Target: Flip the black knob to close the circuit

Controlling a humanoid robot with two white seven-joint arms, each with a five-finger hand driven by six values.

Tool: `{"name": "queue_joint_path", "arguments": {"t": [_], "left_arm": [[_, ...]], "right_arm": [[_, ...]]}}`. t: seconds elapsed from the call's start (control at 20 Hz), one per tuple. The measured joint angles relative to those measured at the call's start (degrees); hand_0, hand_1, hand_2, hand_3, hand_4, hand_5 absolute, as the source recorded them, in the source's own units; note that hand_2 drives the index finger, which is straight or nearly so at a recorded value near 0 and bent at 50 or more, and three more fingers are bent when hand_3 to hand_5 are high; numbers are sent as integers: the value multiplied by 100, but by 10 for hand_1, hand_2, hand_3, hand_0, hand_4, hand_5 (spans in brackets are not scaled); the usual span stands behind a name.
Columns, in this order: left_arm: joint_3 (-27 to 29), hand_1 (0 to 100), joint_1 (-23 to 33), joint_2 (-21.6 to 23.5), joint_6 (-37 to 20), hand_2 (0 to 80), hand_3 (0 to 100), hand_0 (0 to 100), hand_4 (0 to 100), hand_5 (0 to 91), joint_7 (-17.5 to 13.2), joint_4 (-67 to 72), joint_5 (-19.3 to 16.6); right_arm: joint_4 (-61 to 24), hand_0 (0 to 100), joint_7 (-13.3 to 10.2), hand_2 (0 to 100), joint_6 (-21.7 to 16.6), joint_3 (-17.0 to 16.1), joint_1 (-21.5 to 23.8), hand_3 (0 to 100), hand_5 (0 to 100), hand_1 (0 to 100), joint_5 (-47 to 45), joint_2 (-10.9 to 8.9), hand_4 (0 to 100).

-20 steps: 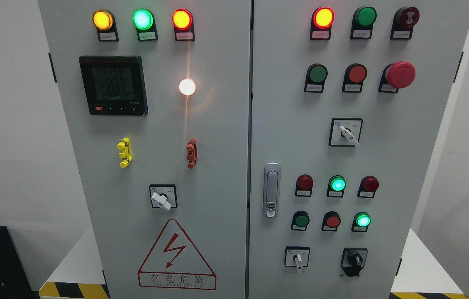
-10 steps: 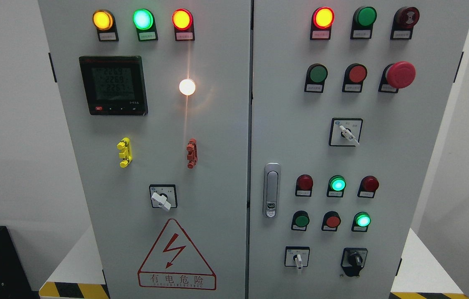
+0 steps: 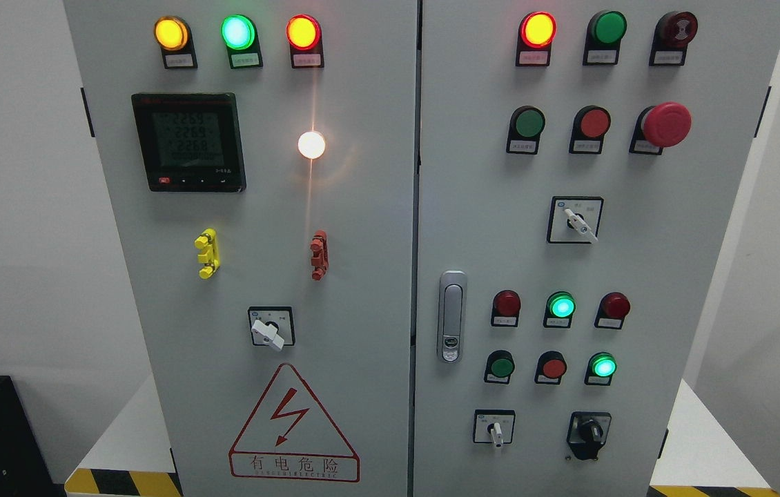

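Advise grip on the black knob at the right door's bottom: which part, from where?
Pinch the black knob across its raised centre bar, which stands roughly upright, so fingers go on its left and right flanks. Come straight at the door, probably with the right hand; no hand is in view.

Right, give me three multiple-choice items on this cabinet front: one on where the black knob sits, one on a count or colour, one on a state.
1. Where is the black knob?
A. Lower right of the right door
B. Top left of the left door
C. Beside the digital meter

2. How many lamps run along the top of the left door?
A. One
B. Three
C. Five

3. What is the state of the white lamp right of the digital meter?
A. Dark
B. Covered by a hand
C. Lit

Answers:
1 A: the knob is at the bottom of the right door, right of a white-handled switch.
2 B: yellow, green and red lamps stand in a row there.
3 C: it glows brightly and throws a glare streak on the panel; no hand is in view.
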Motion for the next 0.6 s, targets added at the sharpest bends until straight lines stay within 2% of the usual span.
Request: {"name": "queue_joint_path", "arguments": {"t": [0.2,0.6], "left_arm": [[-2,556,0,0,0,0,0,120,0,0,22,0,0],[-4,556,0,0,0,0,0,120,0,0,3,0,0]], "right_arm": [[-70,0,146,940,63,-53,-157,1000,1000,0,38,-9,1000],[-110,0,241,939,92,-201,-453,1000,1000,0,67,-78,1000]]}}
